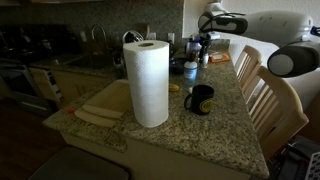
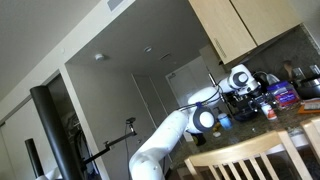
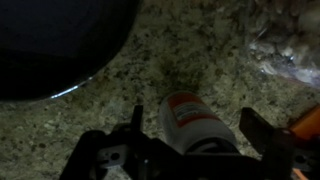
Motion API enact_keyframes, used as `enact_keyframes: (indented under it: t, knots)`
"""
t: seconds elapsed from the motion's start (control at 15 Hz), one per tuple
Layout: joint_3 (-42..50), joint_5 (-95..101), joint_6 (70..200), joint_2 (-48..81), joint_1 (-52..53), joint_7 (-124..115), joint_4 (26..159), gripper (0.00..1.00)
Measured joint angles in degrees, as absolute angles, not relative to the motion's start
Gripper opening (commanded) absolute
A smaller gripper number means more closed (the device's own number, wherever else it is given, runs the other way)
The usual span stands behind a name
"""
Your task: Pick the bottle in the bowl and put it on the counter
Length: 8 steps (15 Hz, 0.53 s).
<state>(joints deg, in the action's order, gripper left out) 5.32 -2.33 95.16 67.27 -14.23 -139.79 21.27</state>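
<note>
In the wrist view a small white bottle with a red label band rests on the speckled granite counter. It sits between the two fingers of my gripper. The fingers are spread, with a visible gap on the left side of the bottle. The dark round bowl fills the upper left of that view, beside the bottle and apart from it. In an exterior view my gripper is low over the far end of the counter, by the bowl. The arm also shows in an exterior view.
A tall white paper-towel roll and a black mug stand mid-counter. A wooden cutting board lies beside the roll. Wooden chairs line the counter's edge. A clear plastic container and an orange object lie close to the bottle.
</note>
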Motion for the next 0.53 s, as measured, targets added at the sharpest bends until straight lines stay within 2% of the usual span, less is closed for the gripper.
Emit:
enact_keyframes:
  t: [0.53]
  knots:
    - [4.82, -2.26, 95.42, 67.41, -12.13, -139.56, 21.27, 1.00]
